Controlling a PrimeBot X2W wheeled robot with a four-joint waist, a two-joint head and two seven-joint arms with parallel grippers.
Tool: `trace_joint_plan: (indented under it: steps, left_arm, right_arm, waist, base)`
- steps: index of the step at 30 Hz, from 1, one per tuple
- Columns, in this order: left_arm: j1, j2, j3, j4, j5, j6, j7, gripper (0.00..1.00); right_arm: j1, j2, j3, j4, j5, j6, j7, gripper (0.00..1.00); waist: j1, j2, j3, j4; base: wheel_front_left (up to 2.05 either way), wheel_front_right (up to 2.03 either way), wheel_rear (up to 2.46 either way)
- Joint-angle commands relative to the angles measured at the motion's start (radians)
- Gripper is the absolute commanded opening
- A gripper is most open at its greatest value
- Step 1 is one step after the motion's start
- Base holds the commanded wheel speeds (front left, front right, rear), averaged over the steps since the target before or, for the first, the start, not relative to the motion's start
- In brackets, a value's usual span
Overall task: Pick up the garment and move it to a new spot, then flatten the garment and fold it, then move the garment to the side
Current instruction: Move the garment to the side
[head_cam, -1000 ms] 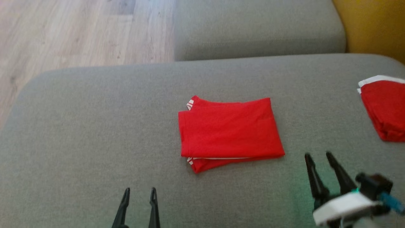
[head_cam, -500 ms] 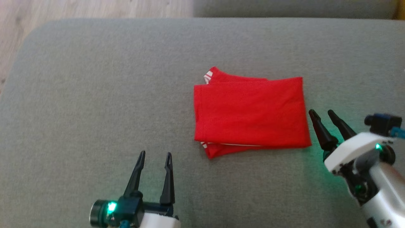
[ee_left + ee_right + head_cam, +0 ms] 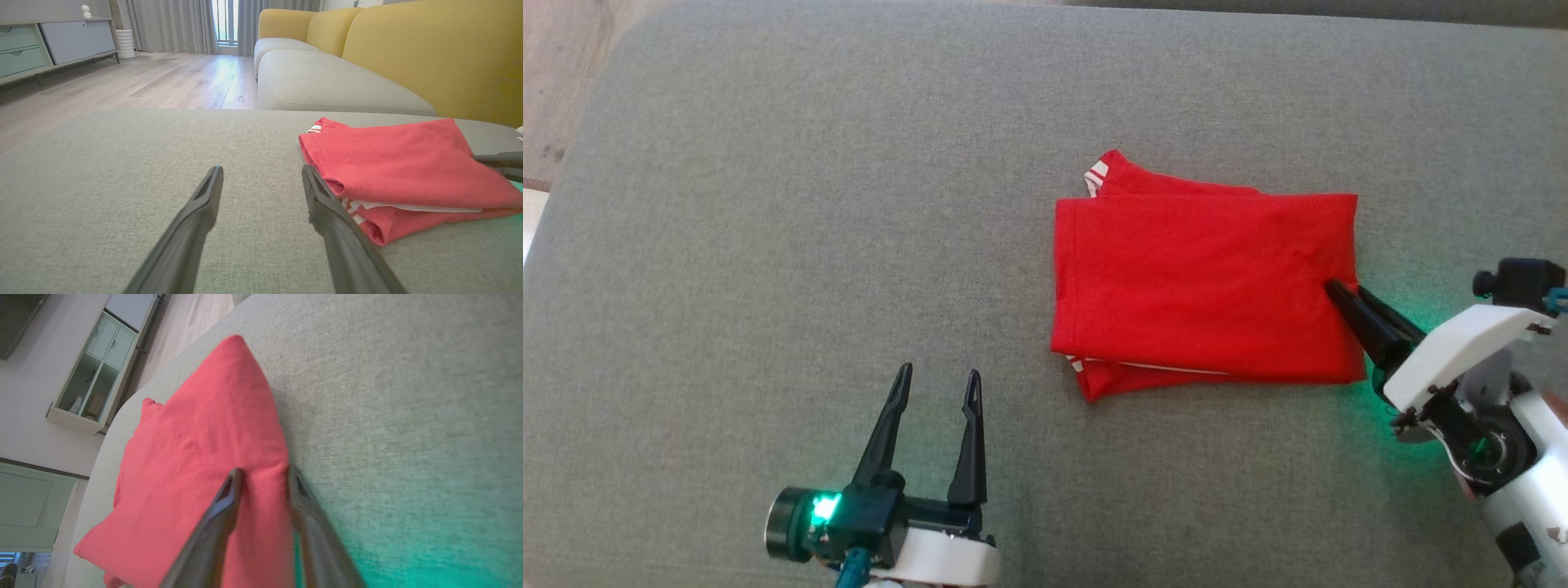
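Red garment (image 3: 192, 457) edge between right fingers (image 3: 220, 516).

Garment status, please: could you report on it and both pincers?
Left pincer open, apart from garment. Right pincer astride its right edge, grip unconfirmed. Garment folded, flat on grey cushion.

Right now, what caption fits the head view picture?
Right gripper with jaws around an edge of the folded red garment on a grey cushion; left gripper open.

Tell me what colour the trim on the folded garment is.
White stripes on the red garment, clearest in the left wrist view.
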Motion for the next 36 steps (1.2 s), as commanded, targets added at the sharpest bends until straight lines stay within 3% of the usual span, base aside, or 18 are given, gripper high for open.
trace_joint_plan:
  steps: [1,9,19,25,30,34,35,36]
  left_arm:
    - [-0.03,-0.006,0.021,-0.025,0.007,0.01,-0.01,1.0]
    - [-0.032,-0.006,0.026,-0.037,0.004,0.018,-0.01,1.0]
    - [-0.095,-0.006,0.032,-0.036,0.044,0.006,-0.01,1.0]
    - [-0.133,0.0,0.036,-0.027,0.079,-0.007,-0.01,1.0]
    - [-0.164,0.006,0.035,-0.021,0.1,-0.018,-0.01,1.0]
    - [-0.178,0.007,0.037,-0.016,0.105,-0.024,-0.01,1.0]
    - [-0.182,0.008,0.038,-0.014,0.105,-0.026,-0.01,1.0]
    - [-0.186,0.008,0.039,-0.012,0.106,-0.028,-0.01,1.0]
  right_arm:
    - [-0.012,-0.029,0.017,-0.036,0.02,0.007,-0.006,0.0]
    - [-0.039,-0.13,0.039,-0.088,0.05,0.007,-0.045,0.0]
    - [-0.125,-0.409,-0.026,-0.114,0.029,0.007,-0.041,0.0]
    - [-0.15,-0.557,-0.091,-0.108,0.027,0.007,-0.053,0.0]
    - [-0.167,-0.645,-0.166,-0.088,0.044,0.007,-0.068,0.0]
    - [-0.162,-0.68,-0.207,-0.058,0.046,0.007,-0.077,0.0]
    - [-0.162,-0.688,-0.22,-0.042,0.039,0.007,-0.083,0.3]
    - [-0.162,-0.691,-0.229,-0.03,0.029,0.007,-0.088,1.0]
  waist:
    - [0.0,0.0,0.0,-0.001]
    - [0.0,0.0,0.013,-0.059]
    - [0.0,0.0,0.12,-0.186]
    - [0.0,0.0,0.187,-0.228]
    - [0.0,0.0,0.222,-0.244]
    - [0.0,0.0,0.23,-0.244]
    - [0.0,0.0,0.231,-0.243]
    - [0.0,0.0,0.23,-0.242]
  base:
    - [0.0,0.0,0.0]
    - [0.0,0.0,0.0]
    - [0.0,0.0,0.0]
    - [0.0,0.0,0.0]
    - [0.0,0.0,0.0]
    - [0.0,0.0,0.0]
    - [0.0,0.0,0.0]
    - [0.0,0.0,0.0]
